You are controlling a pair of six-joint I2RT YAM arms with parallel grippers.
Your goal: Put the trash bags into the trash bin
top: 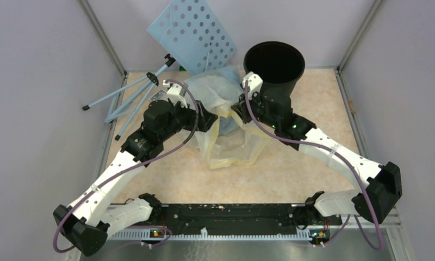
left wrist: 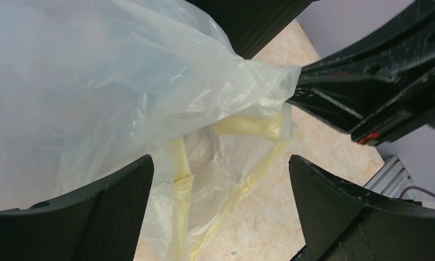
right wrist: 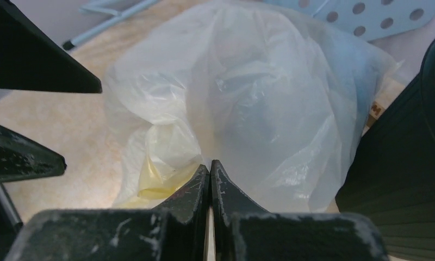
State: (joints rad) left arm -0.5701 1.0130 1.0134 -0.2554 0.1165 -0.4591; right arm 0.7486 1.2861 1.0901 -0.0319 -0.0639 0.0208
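Right fingers (right wrist: 191, 197) pinch sack (right wrist: 150, 109) beside trash bin (right wrist: 400, 174).

A beige marbled tabletop (top: 313, 174) carries an upright round black plastic bin (top: 273, 62) at the far side, a crumpled clear yellowish plastic sack (top: 231, 147) just beside it, and a toppled pale-blue perforated panel (top: 196, 32) with thin tripod legs (top: 134, 92) far left.

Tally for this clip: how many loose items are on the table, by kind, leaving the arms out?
Plastic bags: 2 (clear yellowish-tinted plastic sack, translucent light-blue film bag)
Bins: 1 (round black plastic bin)
Stands: 1 (pale-blue perforated panel with tripod legs)
Total: 4
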